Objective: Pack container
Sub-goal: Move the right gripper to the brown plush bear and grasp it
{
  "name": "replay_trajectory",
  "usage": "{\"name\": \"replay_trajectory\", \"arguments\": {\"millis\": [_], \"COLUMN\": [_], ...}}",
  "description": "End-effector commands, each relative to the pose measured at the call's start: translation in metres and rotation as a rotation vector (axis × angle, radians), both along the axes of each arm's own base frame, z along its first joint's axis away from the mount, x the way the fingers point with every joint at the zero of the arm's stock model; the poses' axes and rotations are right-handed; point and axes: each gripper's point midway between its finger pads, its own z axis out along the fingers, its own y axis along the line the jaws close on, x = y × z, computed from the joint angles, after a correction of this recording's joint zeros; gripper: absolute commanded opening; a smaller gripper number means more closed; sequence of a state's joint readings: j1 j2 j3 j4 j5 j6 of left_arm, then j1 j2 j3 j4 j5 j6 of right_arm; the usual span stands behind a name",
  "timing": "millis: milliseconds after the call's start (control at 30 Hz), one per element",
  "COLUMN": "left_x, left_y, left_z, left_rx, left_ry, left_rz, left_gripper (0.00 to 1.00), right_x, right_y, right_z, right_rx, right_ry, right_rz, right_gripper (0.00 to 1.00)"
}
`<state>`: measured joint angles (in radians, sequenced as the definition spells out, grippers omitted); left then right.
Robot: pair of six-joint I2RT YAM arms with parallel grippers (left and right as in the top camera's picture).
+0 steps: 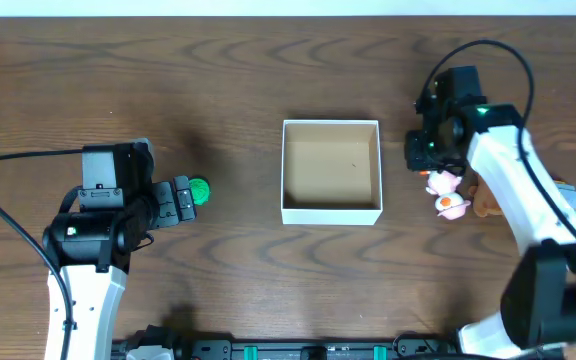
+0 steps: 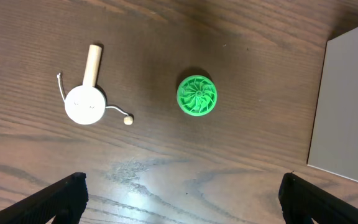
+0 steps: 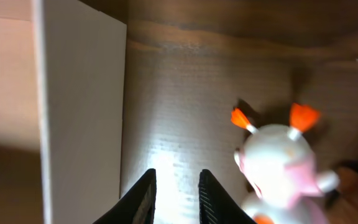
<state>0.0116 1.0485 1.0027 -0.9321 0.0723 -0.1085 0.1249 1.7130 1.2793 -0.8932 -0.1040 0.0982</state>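
Your container point(image 1: 331, 213) sits mid-table between the arms. Your left gripper point(image 2: 179, 198) hangs with jaws spread wide near a green disc point(image 2: 197, 95). Your right gripper point(image 3: 176, 182), jaws a narrow gap apart and gripping nothing, is between the container and a pink-white toy point(image 3: 281, 168).

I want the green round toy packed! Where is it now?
In the overhead view, the green round toy sits left of the container, right by the left claw.

The table point(image 1: 238, 270) is showing dark, grainy wood. The container point(image 1: 331, 213) is showing matt brown cardboard inside smooth white walls.
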Motion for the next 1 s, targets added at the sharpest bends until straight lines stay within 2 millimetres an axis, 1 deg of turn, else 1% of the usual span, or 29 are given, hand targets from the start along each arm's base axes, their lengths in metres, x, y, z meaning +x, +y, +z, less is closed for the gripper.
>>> {"name": "replay_trajectory", "arguments": {"millis": [0,133,167,267,367,500,567,600,667,700,733,800,867,933,967], "left_x": [0.003,0.003,0.003,0.003,0.003,0.003,0.003,0.003,0.003,0.003,0.003,0.003,0.003,0.003,0.003], "left_y": [0.0,0.0,0.0,0.0,0.0,0.0,0.0,0.0,0.0,0.0,0.0,0.0,0.0,0.0,0.0], "left_z": [0.006,0.006,0.006,0.006,0.006,0.006,0.006,0.006,0.006,0.006,0.006,0.006,0.006,0.006,0.006], "left_rx": [-0.01,-0.01,-0.01,-0.01,-0.01,-0.01,-0.01,-0.01,-0.01,-0.01,-0.01,-0.01,-0.01,-0.01,-0.01], "left_ry": [-0.014,-0.015,-0.015,-0.015,-0.015,-0.015,-0.015,-0.015,-0.015,-0.015,-0.015,-0.015,-0.015,-0.015,-0.015], "left_rz": [0.009,0.009,0.009,0.009,0.009,0.009,0.009,0.009,0.009,0.009,0.009,0.009,0.009,0.009,0.009], "left_gripper": [0.98,0.98,0.98,0.98,0.98,0.98,0.98,0.98,0.98,0.98,0.98,0.98,0.98,0.98,0.98], "right_x": [0.007,0.013,0.015,0.021,0.025,0.027,0.026,0.027,0.028,0.028,0.028,0.028,0.027,0.021,0.017], "right_y": [0.021,0.051,0.06,0.074,0.082,0.08,0.07,0.061,0.035,0.025,0.01,-0.014,-0.031,-0.05,-0.058], "right_z": [-0.009,-0.021,-0.022,-0.021,-0.019,-0.019,-0.021,-0.021,-0.017,-0.013,-0.004,0.018,0.042,0.071,0.081], "right_rx": [0.034,0.097,0.116,0.132,0.137,0.126,0.083,0.047,-0.049,-0.084,-0.132,-0.188,-0.203,-0.207,-0.204], "right_ry": [0.007,0.002,-0.007,-0.044,-0.072,-0.076,-0.07,-0.066,-0.065,-0.069,-0.08,-0.11,-0.143,-0.18,-0.195], "right_rz": [0.043,0.107,0.125,0.156,0.175,0.172,0.149,0.113,0.007,-0.031,-0.088,-0.16,-0.201,-0.247,-0.272], "right_gripper": [0.24,0.29,0.3,0.3,0.31,0.34,0.34,0.34,0.39,0.39,0.4,0.57,0.75,0.83,0.92]}}
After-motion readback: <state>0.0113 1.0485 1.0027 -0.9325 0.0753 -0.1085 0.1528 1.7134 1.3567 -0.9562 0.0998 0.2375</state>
